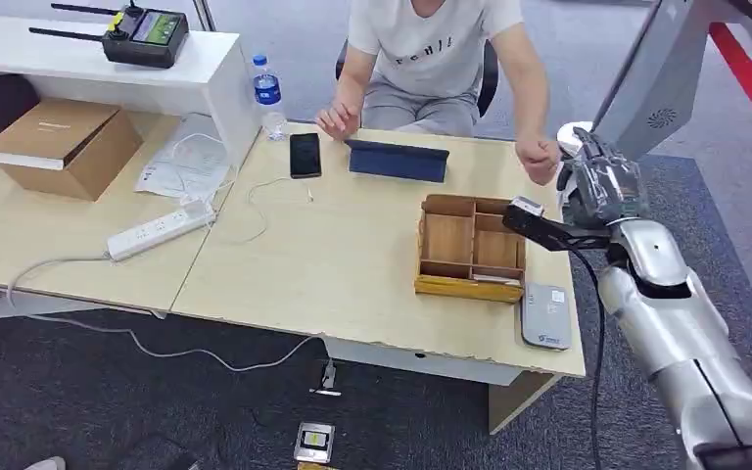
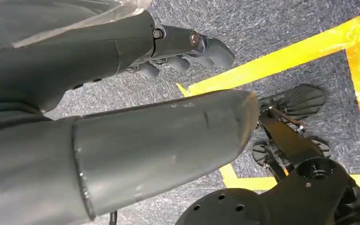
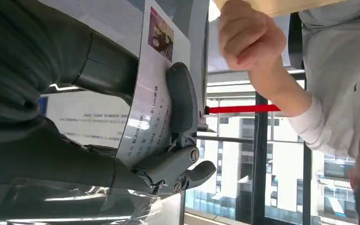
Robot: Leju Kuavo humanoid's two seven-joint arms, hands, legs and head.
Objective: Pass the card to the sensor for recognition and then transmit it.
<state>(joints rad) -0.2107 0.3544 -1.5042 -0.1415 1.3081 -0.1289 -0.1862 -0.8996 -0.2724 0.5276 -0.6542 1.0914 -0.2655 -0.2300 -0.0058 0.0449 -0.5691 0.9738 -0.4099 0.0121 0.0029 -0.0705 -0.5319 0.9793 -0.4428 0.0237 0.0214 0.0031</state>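
Head view: pale wooden table [image 1: 333,264] stands on grey carpet [image 1: 108,401].

Light wood table [image 1: 352,264] with a second desk [image 1: 49,235] butted against its left side.
On the table: wooden compartment tray [image 1: 470,247] near the right edge, grey sensor pad [image 1: 545,315] just beside its front right corner, black phone [image 1: 305,155], dark blue tablet case [image 1: 398,161], white cable [image 1: 274,191], water bottle. On the desk: cardboard box [image 1: 64,145], white power strip [image 1: 160,230], papers [image 1: 181,162].
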